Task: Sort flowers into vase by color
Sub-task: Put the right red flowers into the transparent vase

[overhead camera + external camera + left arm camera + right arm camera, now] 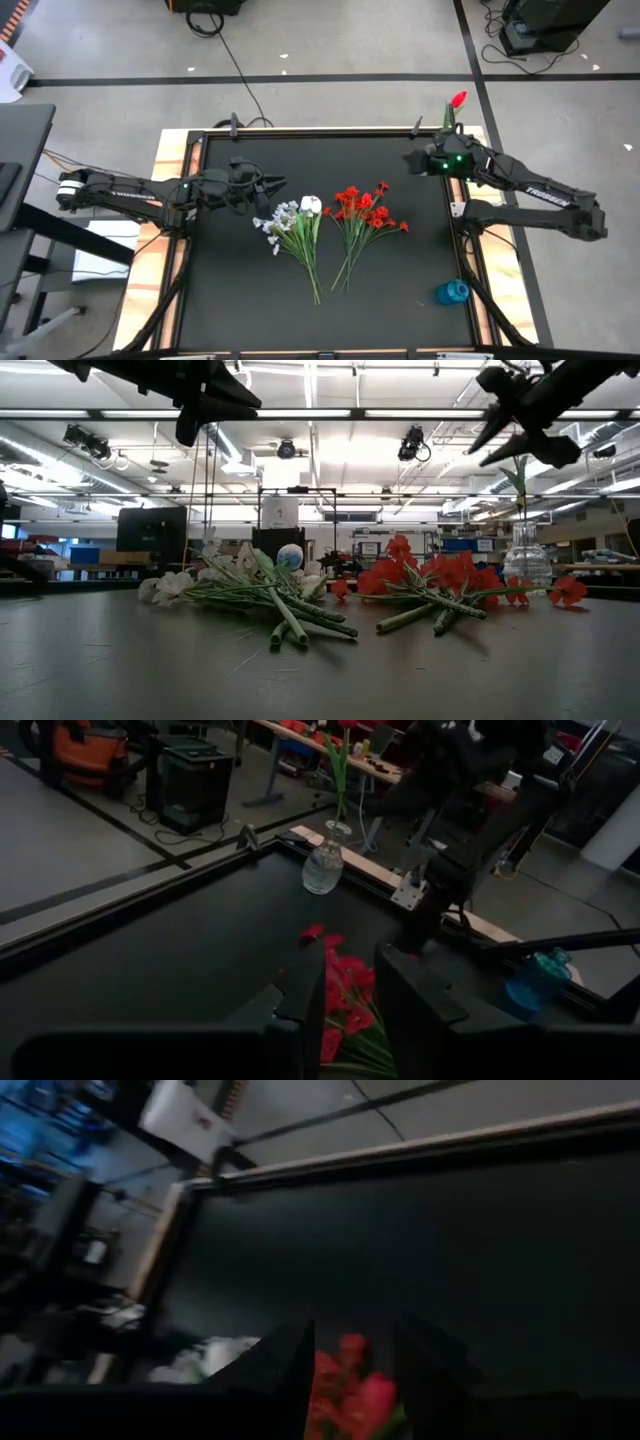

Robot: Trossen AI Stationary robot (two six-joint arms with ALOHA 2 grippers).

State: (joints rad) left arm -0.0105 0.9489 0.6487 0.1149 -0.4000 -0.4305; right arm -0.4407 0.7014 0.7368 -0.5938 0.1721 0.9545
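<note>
In the middle of the black table [230, 290], two bunches of flowers are lying side by side, their stalks pointing toward the near edge. The white and pale-blue flowers [295, 225] are lying on the left, and the red flowers [362, 215] are lying just beside them on the right; the stalk ends are almost meeting. At the far right corner, a clear glass vase [527, 560] is standing upright, and one red flower [457, 100] is already standing in it. A blue vase [452, 292] is sitting at the right edge near the front, well apart from the bunches.

The right gripper [412, 160] is hanging in the air just beside the clear vase, and its fingers are standing narrowly apart with nothing between them. The left gripper [275, 183] is hovering above the table, near the white blooms, with its fingers also a little apart and holding nothing. In the low view, both grippers are staying high above the flowers.
</note>
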